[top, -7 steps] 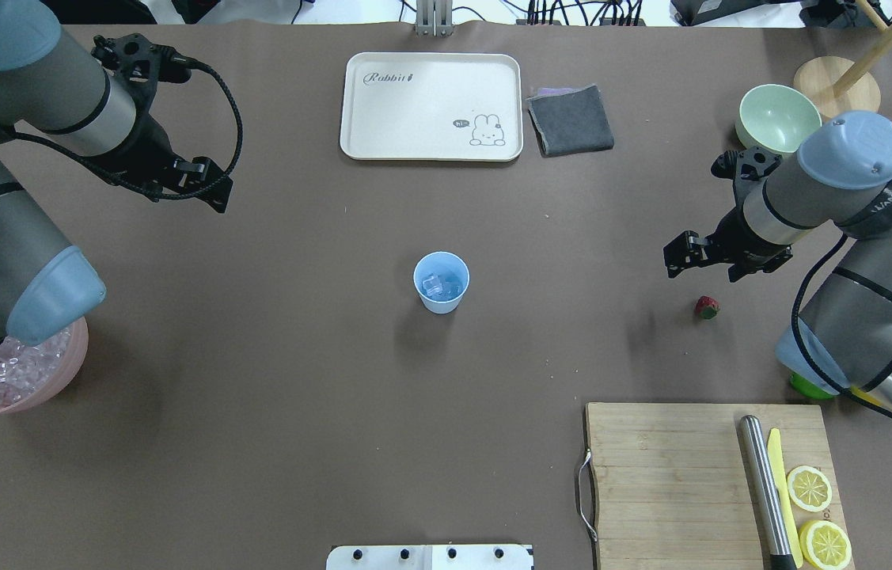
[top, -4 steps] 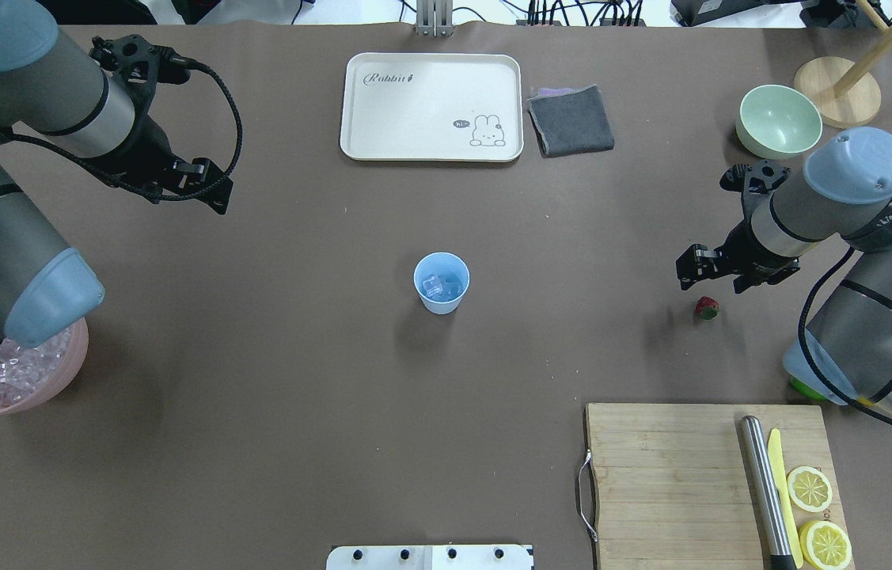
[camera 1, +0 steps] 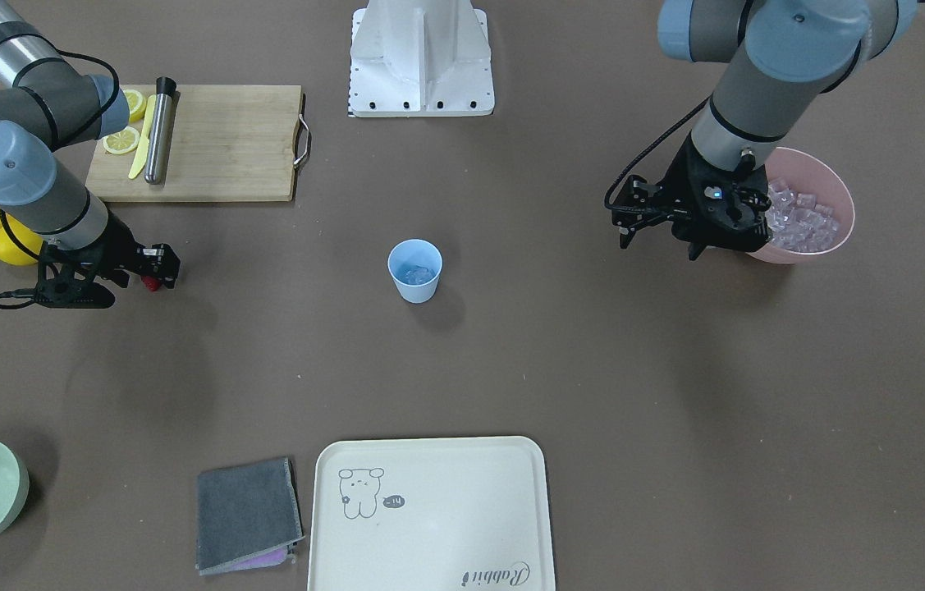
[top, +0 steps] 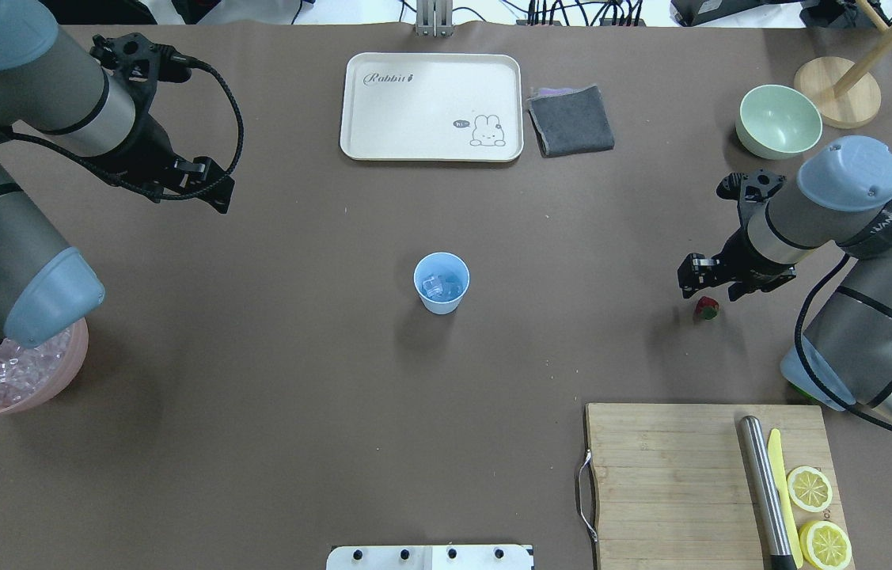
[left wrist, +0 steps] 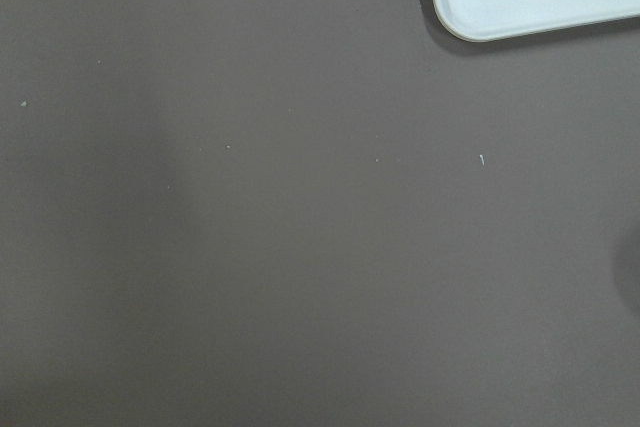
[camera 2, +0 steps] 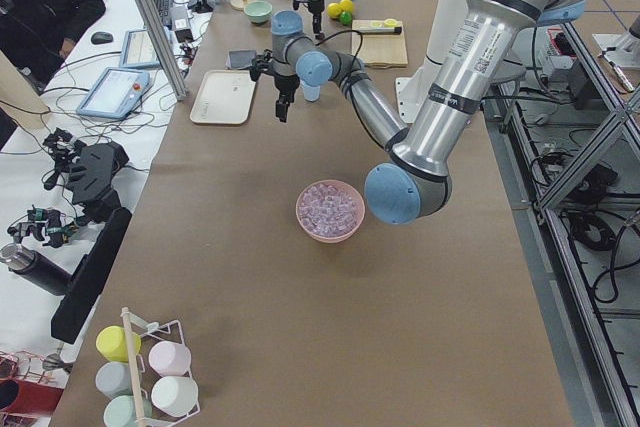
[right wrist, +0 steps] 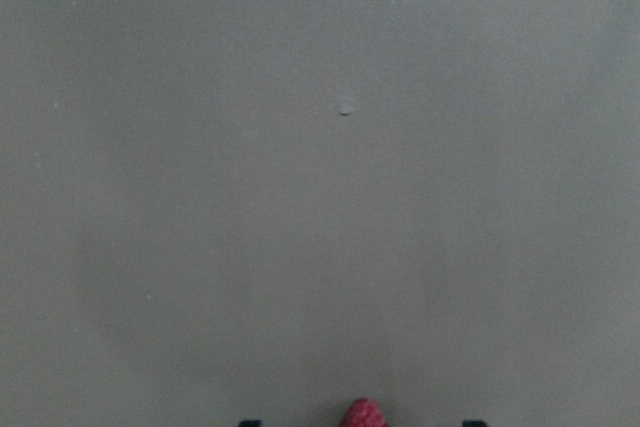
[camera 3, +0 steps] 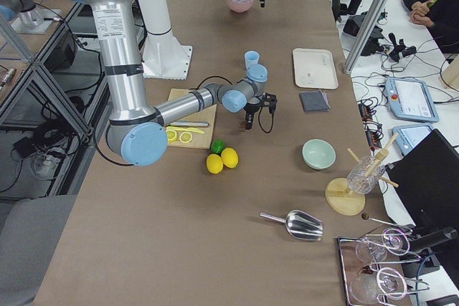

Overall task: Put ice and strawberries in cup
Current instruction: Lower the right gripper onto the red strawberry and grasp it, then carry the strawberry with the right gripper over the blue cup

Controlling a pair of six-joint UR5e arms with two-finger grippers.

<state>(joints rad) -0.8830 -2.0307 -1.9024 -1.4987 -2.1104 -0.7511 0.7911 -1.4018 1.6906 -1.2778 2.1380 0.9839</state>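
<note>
The right tool [top: 711, 289] is hanging low over the brown counter [top: 295, 356], right above the small red strawberry [top: 705, 307] with a green leafy cap. Its jaws are standing wide. In the right wrist view the berry's red tip [right wrist: 365, 414] is showing between the two dark fingertips, apart from both, so nothing is being gripped. The strawberry is lying on the counter towards the robot's right side, well apart from the small light blue tapered plastic cup [top: 441, 299].

The cup is standing upright near the middle of the counter, and a few clear glassy ice cubes [top: 439, 283] are sitting inside it. More of the same ice [camera 1: 803, 222] is filling the round pink bowl [camera 1: 840, 205] on the robot's left side.

The left tool [camera 1: 659, 242] is hanging above bare counter beside the pink bowl. Its fingers are looking spread apart and it is carrying nothing.

A cream rectangular tray [top: 430, 107] with a rabbit drawing is lying at the far edge, with a folded grey cloth [top: 571, 119] just beside it.
</note>
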